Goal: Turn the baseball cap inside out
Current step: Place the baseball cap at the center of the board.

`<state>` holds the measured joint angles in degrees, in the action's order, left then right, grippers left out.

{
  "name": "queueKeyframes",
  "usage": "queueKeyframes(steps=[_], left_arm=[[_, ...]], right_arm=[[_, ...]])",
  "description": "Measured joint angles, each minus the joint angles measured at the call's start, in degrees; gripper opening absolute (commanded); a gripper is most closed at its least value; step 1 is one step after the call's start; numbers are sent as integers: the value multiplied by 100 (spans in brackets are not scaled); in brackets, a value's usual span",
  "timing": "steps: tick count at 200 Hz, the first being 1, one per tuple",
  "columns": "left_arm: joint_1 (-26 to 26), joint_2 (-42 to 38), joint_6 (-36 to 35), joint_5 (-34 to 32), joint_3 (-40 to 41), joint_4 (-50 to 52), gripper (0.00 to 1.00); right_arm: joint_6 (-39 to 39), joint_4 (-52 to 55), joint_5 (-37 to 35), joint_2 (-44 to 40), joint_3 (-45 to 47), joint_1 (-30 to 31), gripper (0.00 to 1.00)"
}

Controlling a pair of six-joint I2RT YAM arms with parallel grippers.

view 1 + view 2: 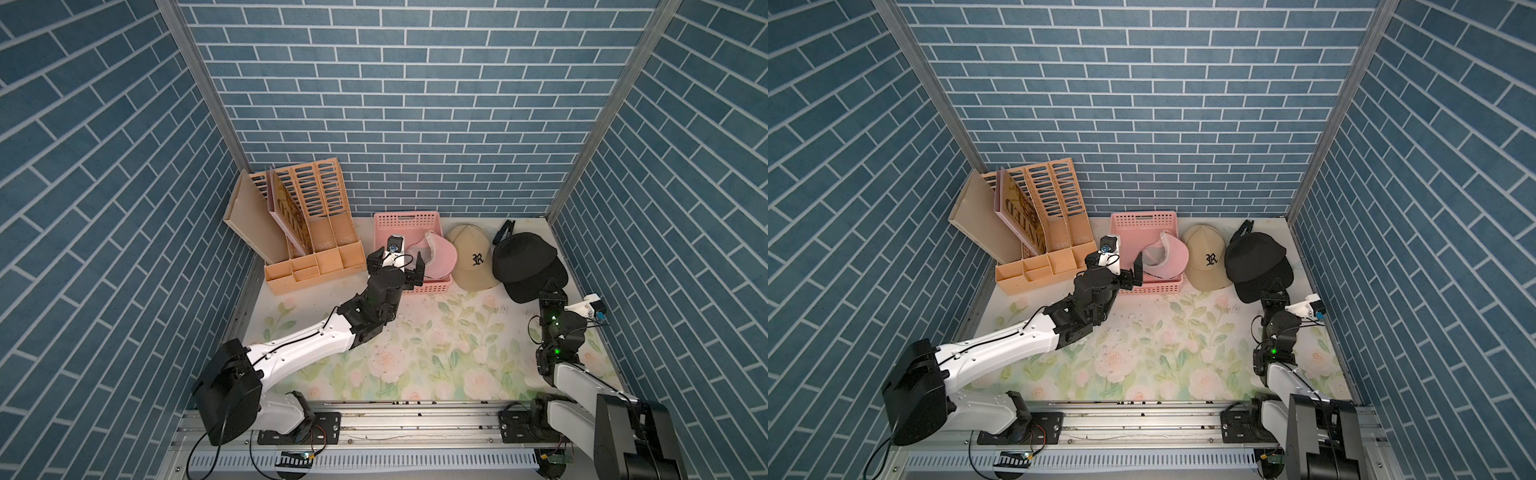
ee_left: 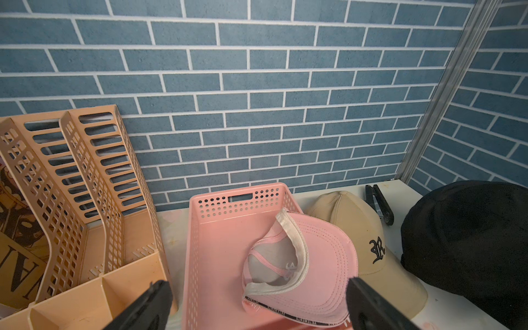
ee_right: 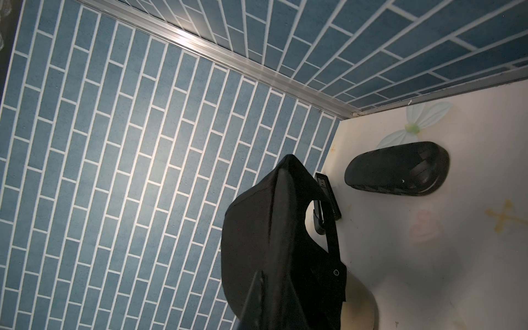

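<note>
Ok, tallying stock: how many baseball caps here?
3: pink fabric cap in the pink plastic basket, beige lettered cap beside it, black cap pinched by the right tool; another may hide beneath.

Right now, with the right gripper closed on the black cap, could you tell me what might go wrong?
1. The right gripper pinches the black cap only at its edge, so the soft fabric may slip out.
2. The beige cap and a black stapler sit right beside it; pulling could drag them.
3. The open left gripper hangs by the pink basket and may snag its rim.
</note>
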<state>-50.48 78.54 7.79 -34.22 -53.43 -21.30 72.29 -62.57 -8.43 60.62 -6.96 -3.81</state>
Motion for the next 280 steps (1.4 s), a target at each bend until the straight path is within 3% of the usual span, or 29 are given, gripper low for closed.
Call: queueKeyframes(steps=[102,142,174,207,229,259,266,280], left_arm=[[0,2,31,59,0,2,100],[11,2,33,59,0,-2,100],[35,2,39,61,0,-42,100],[39,2,52,85,0,-52,100],[55,9,61,103,0,-109,100],[125,179,61,120,-155,-114,100],[157,264,63,122,-280,-48,100],[245,446,72,98,-597,138,100]], right_arm=[[234,-140,7,415,116,-7,0],[400,181,-199,332,219,-7,9],[595,483,-409,262,393,-11,21],[868,671,-487,251,485,-11,53],[981,892,-363,352,442,-11,65],[892,2787,15,496,-396,-2,73],[796,3257,105,522,-671,0,80],[511,4227,328,601,-1268,0,80]])
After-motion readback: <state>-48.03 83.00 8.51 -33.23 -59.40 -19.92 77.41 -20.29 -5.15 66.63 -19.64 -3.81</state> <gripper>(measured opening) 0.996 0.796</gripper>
